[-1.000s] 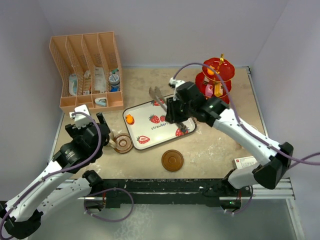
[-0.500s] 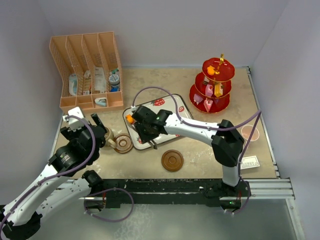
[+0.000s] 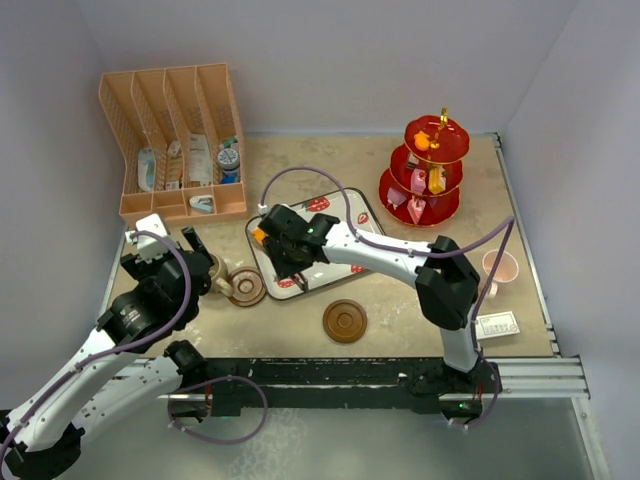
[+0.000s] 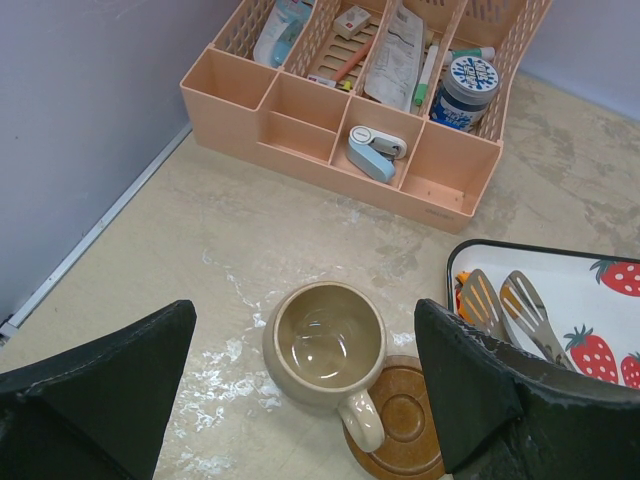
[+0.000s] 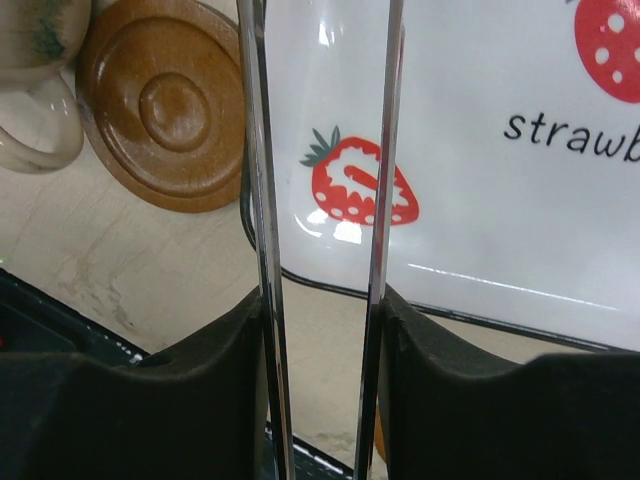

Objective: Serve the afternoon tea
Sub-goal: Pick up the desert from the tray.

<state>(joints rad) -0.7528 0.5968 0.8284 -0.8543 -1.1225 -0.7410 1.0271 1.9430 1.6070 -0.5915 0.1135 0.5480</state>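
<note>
A tan mug (image 4: 325,345) stands on the table below the wide-open fingers of my left gripper (image 4: 305,335), untouched; its handle overhangs a brown saucer (image 4: 400,425). My right gripper (image 5: 322,330) holds the metal tongs (image 5: 262,200), whose two arms run up between the pads. The tong tips (image 4: 510,305) rest by an orange toy cake (image 4: 462,290) at the left end of the strawberry tray (image 3: 335,225). A second saucer (image 3: 345,321) lies near the front. The red three-tier stand (image 3: 425,170) carries several sweets at the back right. A pink mug (image 3: 500,266) stands at the right.
The peach divided rack (image 3: 180,140) of toiletries stands at the back left, close behind the left gripper (image 3: 190,265). A white card (image 3: 497,324) lies near the front right edge. The right arm (image 3: 380,255) stretches across the tray from the right.
My right arm swung from above the tray's middle down to its left end, carrying the tongs. The left gripper stayed open above the tan mug.
</note>
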